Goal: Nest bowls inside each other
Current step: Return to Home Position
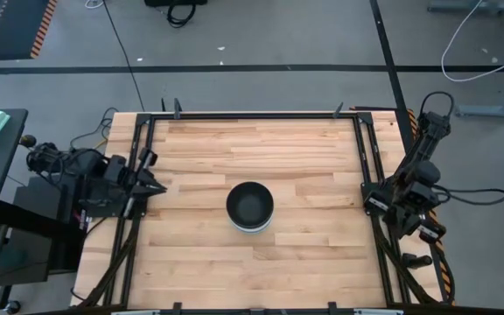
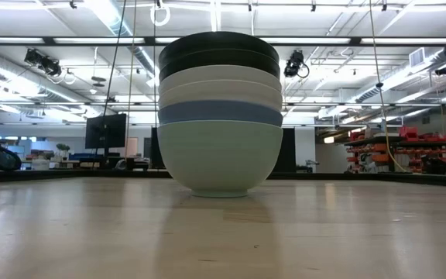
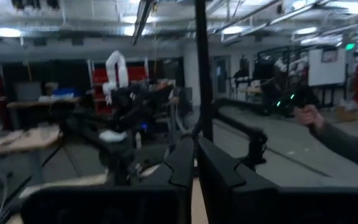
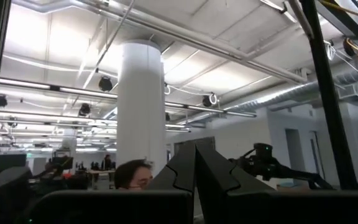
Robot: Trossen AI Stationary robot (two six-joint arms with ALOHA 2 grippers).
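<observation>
The bowls stand nested in one stack (image 1: 250, 207) at the table's middle. In the low view the stack (image 2: 220, 116) shows a pale mint green bowl (image 2: 219, 159) at the bottom resting by its base on the wood. Above it come a blue rim (image 2: 220, 113), two white rims and two black rims (image 2: 219, 48). My left gripper (image 1: 156, 185) is shut at the table's left edge, its fingers (image 3: 185, 163) closed on nothing. My right gripper (image 4: 195, 167) is shut at the right edge, far from the stack.
A black metal frame (image 1: 252, 116) runs along the table's edges. Bare wood (image 1: 304, 262) lies all around the stack. Beyond the table, a person's hand and sleeve (image 3: 319, 121) show in the left wrist view, and a person's head (image 4: 132, 174) in the right wrist view.
</observation>
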